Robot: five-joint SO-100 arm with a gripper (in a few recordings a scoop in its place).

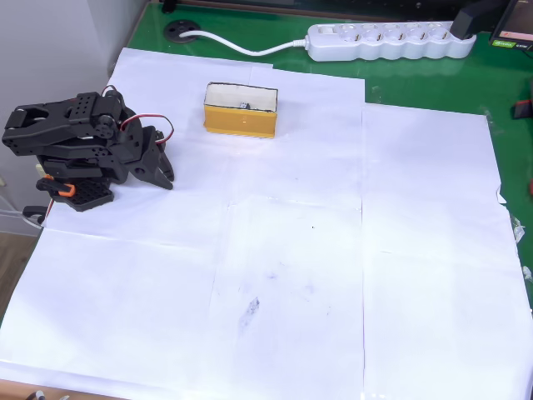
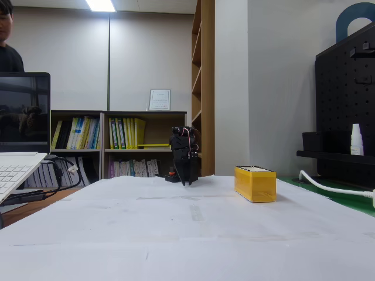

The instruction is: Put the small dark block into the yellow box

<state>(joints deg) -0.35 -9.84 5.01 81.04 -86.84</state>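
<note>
In the overhead view the black arm sits folded at about 9 o'clock on the white paper, and its gripper (image 1: 162, 167) points toward 4 o'clock with the tips low over the sheet; the fingers lie close together, yet whether they are fully closed cannot be told. Nothing is visible between them. In the fixed view the gripper (image 2: 187, 175) hangs tip-down at the far side of the table, just above the surface.

From the gripper, the yellow box (image 1: 241, 121) lies near, toward 2 o'clock, resting flat on the paper with its long side running across the picture. Its pale inside is open to the camera, and the small dark block (image 1: 245, 105) sits within it, against the cream floor near the middle. In the fixed view the yellow box (image 2: 255, 183) stands to the right of the arm, apart from it; its contents are hidden by the wall.

Beyond the box, toward 1 o'clock, a white power strip (image 1: 387, 42) lies on the green table (image 1: 433, 79)
</note>
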